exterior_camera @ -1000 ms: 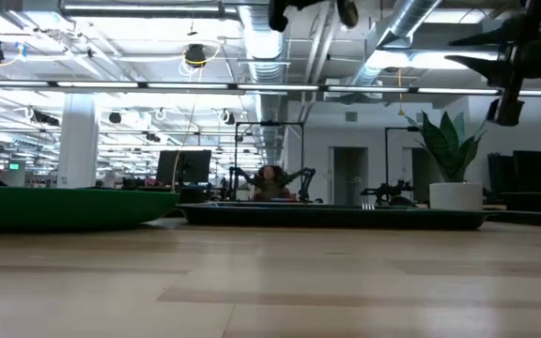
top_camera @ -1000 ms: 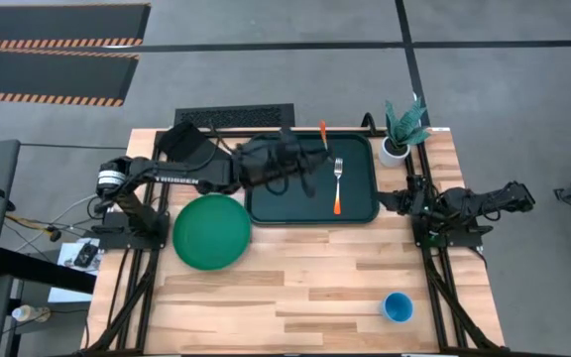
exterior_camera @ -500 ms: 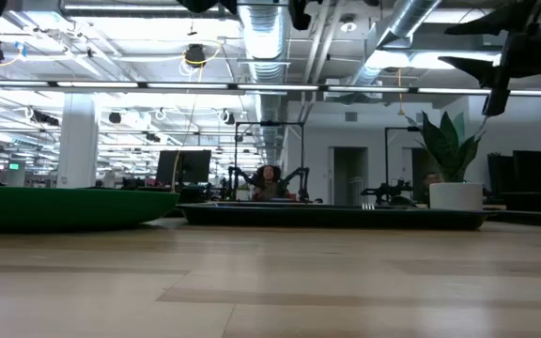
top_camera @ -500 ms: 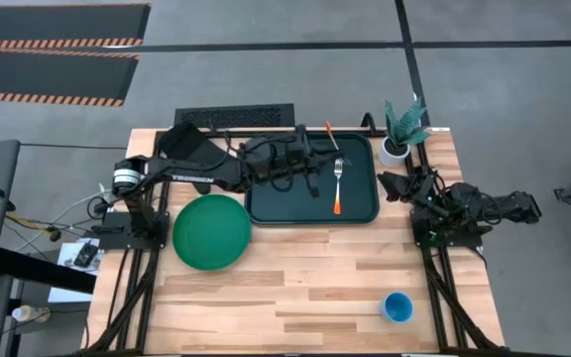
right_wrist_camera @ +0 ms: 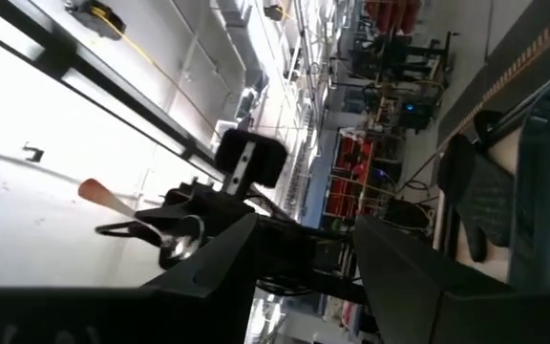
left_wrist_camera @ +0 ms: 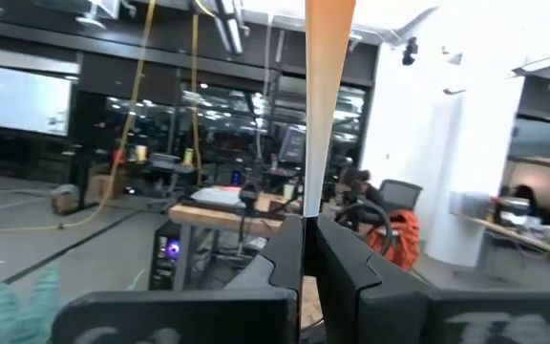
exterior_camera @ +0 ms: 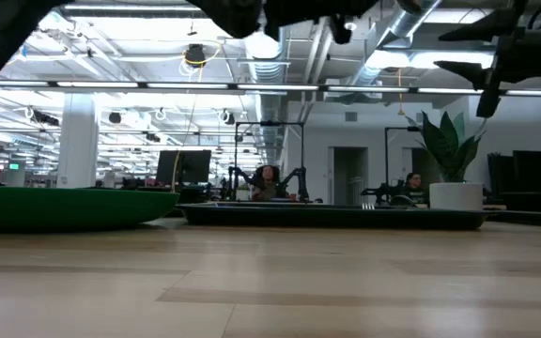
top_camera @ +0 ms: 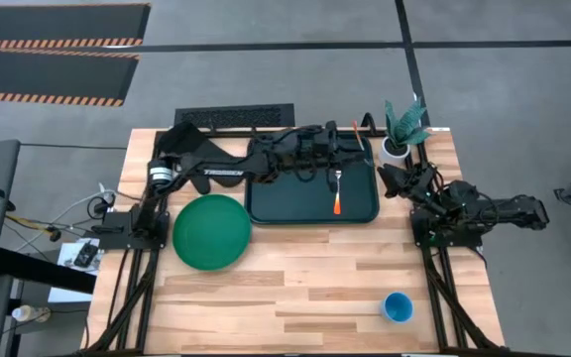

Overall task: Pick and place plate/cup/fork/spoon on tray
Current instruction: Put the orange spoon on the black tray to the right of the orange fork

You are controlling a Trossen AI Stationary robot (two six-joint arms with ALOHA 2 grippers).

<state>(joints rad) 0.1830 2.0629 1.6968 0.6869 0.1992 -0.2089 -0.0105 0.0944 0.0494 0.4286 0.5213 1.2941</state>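
Note:
My left gripper (top_camera: 351, 149) reaches over the far right part of the dark tray (top_camera: 276, 198) and is shut on the spoon, whose orange handle (top_camera: 357, 129) sticks out past the fingers. The spoon's silver bowl (right_wrist_camera: 175, 239) shows in the right wrist view. The orange-handled fork (top_camera: 337, 188) lies flat in the tray. The green plate (top_camera: 211, 231) lies on the table left of the tray. The blue cup (top_camera: 398, 306) stands near the front right. My right gripper (top_camera: 390, 181) is open and empty just right of the tray. My left gripper pinches the spoon between its two shut fingers (left_wrist_camera: 289, 258), on the silver part below the orange handle (left_wrist_camera: 325, 124). The handle stands up from the fingertips, across the fingers. The spoon is lifted clear above the tray. The exact place of contact is hidden by the fingers.
A white pot with a green plant (top_camera: 399, 129) stands at the far right corner, close to my left gripper. A dark grille (top_camera: 234, 116) lies behind the tray. Bare wooden table spreads in front of the tray (top_camera: 315, 268).
My left gripper has gone toward the table's right edge, across the far part of the tray, carrying the spoon clear of it. My right arm has shifted a little, its gripper staying beside the tray's right rim.

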